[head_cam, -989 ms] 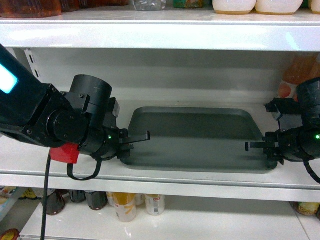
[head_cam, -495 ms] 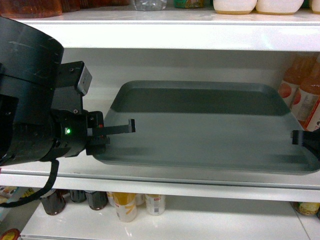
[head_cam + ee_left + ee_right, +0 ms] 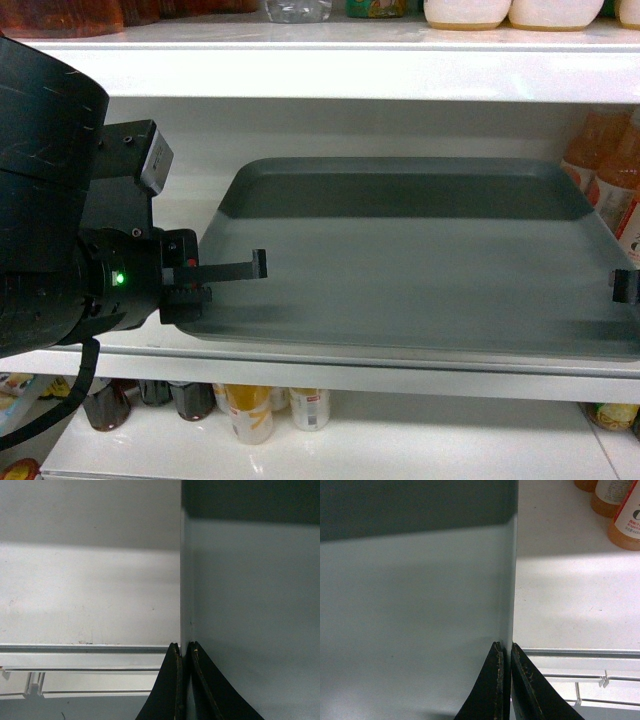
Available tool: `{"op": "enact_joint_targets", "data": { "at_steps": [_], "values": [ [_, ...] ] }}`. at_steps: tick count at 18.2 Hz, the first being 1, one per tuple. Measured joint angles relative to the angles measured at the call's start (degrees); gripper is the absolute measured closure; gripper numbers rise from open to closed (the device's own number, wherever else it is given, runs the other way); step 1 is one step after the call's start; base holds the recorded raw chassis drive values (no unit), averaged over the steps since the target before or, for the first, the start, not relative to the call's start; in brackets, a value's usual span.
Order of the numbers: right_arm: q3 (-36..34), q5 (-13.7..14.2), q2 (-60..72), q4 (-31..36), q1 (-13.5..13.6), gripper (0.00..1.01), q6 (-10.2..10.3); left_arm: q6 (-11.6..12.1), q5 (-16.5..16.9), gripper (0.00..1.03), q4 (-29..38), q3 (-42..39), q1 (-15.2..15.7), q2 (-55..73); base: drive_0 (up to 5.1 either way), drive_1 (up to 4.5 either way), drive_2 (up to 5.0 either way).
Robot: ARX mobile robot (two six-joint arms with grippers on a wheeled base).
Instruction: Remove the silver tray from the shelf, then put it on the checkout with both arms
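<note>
Both end effectors, left (image 3: pixel 183 680) and right (image 3: pixel 505 680), are clenched on the tray's (image 3: pixel 420 270) side rims; I'd draw it off the shelf (image 3: pixel 330 372) level and together.

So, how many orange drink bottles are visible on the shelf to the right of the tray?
3 in the right wrist view: one cut off at the top edge, one beside it, one nearest the right edge. More may be out of view.
</note>
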Motion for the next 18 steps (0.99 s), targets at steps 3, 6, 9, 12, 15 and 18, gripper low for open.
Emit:
{"op": "enact_joint_targets", "data": {
  "at_steps": [3, 6, 9, 12, 15, 18],
  "values": [
    [0.0, 0.0, 0.0, 0.0, 0.0, 0.98, 0.0, 0.0, 0.0, 1.0, 0.0, 0.0, 0.0, 0.0, 0.0, 0.0, 0.0],
    [0.0, 0.0, 0.0, 0.1, 0.0, 0.98, 0.1, 0.0, 0.0, 1.0, 0.0, 0.0, 0.0, 0.0, 0.0, 0.0, 0.0],
    [0.0, 0.0, 0.0, 0.1, 0.0, 0.98, 0.2, 0.0, 0.0, 1.0, 0.2, 0.0, 0.0, 0.0, 0.0, -3.28, 3.2],
    [0.0, 0.0, 0.0, 0.2, 0.0, 0.98, 0.2, 0.0, 0.0, 1.0, 0.2, 0.0, 0.0, 0.0, -0.1, -4.39, 4.2],
    [0.0, -0.1, 0.0, 0.0, 0.0, 0.98, 0.4, 0.0, -0.1, 1.0, 0.0, 0.0, 0.0, 0.0, -0.1, -4.37, 4.2],
    [0.0, 0.0, 0.0, -0.3, 0.0, 0.98, 0.4, 0.0, -0.3, 1.0, -0.2, 0.0, 0.0, 0.0, 0.0, -4.27, 4.3]
  ]
}}
